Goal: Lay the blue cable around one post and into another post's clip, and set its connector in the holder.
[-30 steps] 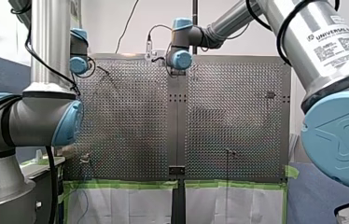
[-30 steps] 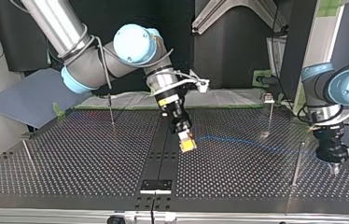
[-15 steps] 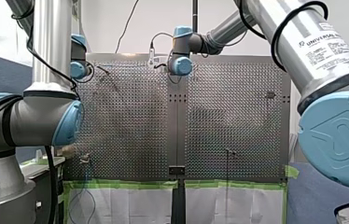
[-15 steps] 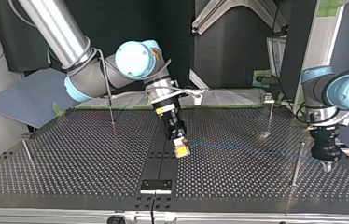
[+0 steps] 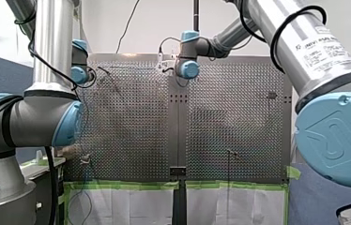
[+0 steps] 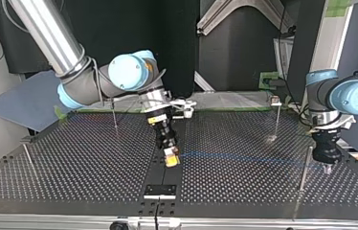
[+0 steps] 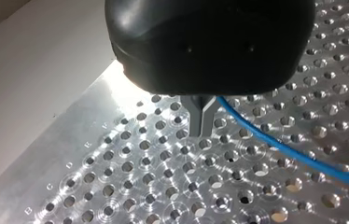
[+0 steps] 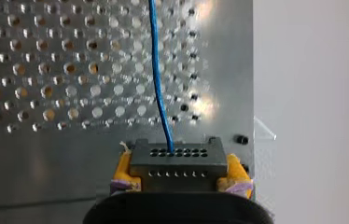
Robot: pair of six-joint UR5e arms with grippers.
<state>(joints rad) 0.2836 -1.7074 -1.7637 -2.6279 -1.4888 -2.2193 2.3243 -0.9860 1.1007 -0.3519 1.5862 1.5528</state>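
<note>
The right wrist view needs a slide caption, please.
My right gripper clamps the grey connector between yellow pads; blue cable runs ahead over perforated table.

You have a perforated silver metal table [image 6: 72, 163] split by a dark flat strip [image 6: 160, 175], with a small black block with a white face [image 6: 160, 190] on the strip's near end in the top view. Thin upright metal posts [image 6: 114, 115] stand in the holes. A thin blue cable [image 6: 234, 155] runs low over the right half
</note>
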